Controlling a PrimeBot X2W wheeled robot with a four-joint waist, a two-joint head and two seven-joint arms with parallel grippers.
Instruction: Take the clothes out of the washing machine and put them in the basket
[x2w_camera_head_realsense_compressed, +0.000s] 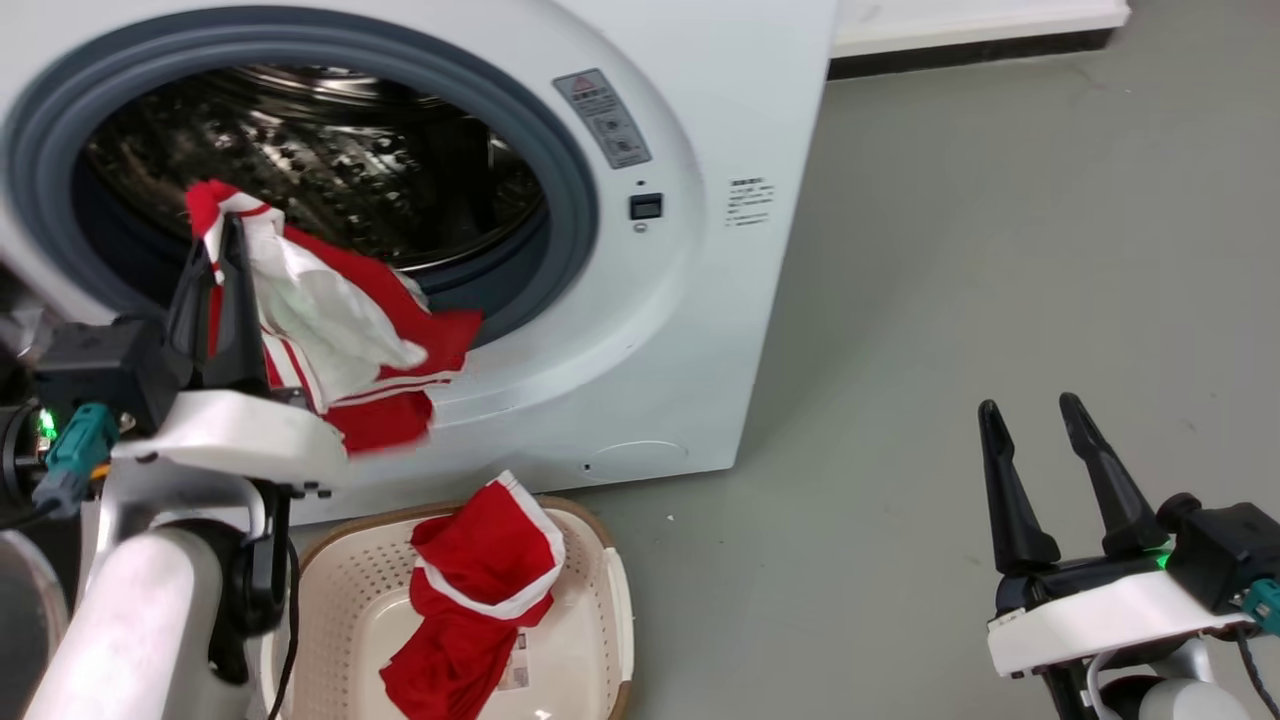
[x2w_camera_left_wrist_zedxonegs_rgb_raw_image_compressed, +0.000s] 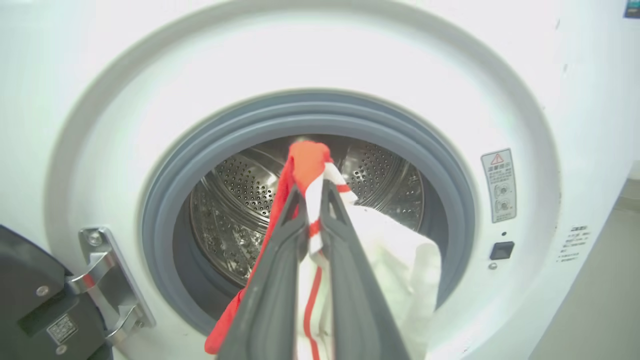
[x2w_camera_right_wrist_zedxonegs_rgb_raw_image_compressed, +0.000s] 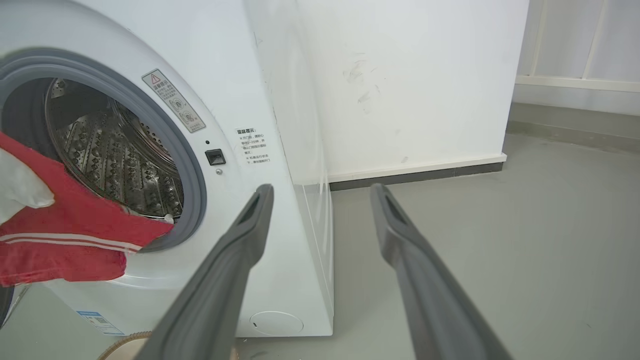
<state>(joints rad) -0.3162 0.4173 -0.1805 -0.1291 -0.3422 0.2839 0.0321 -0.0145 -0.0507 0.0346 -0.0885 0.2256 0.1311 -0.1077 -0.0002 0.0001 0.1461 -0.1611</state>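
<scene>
My left gripper (x2w_camera_head_realsense_compressed: 222, 225) is shut on a red and white garment (x2w_camera_head_realsense_compressed: 345, 320) in front of the washing machine's (x2w_camera_head_realsense_compressed: 700, 120) grey-rimmed porthole. The cloth hangs from the fingertips and drapes over the lower rim. In the left wrist view the same garment (x2w_camera_left_wrist_zedxonegs_rgb_raw_image_compressed: 400, 260) is pinched between the fingers (x2w_camera_left_wrist_zedxonegs_rgb_raw_image_compressed: 280, 250), with the steel drum (x2w_camera_left_wrist_zedxonegs_rgb_raw_image_compressed: 235, 210) behind. A second red garment (x2w_camera_head_realsense_compressed: 480, 590) lies in the cream basket (x2w_camera_head_realsense_compressed: 600, 600) on the floor below the porthole. My right gripper (x2w_camera_head_realsense_compressed: 1030, 405) stands open at the lower right, over bare floor. The right wrist view shows the hanging garment (x2w_camera_right_wrist_zedxonegs_rgb_raw_image_compressed: 65, 235) at the left.
The washer's open door and hinge (x2w_camera_left_wrist_zedxonegs_rgb_raw_image_compressed: 100, 280) sit at the lower left of the left wrist view. Grey floor (x2w_camera_head_realsense_compressed: 1000, 250) stretches to the right of the machine. A white wall with a dark skirting (x2w_camera_right_wrist_zedxonegs_rgb_raw_image_compressed: 420, 175) stands behind.
</scene>
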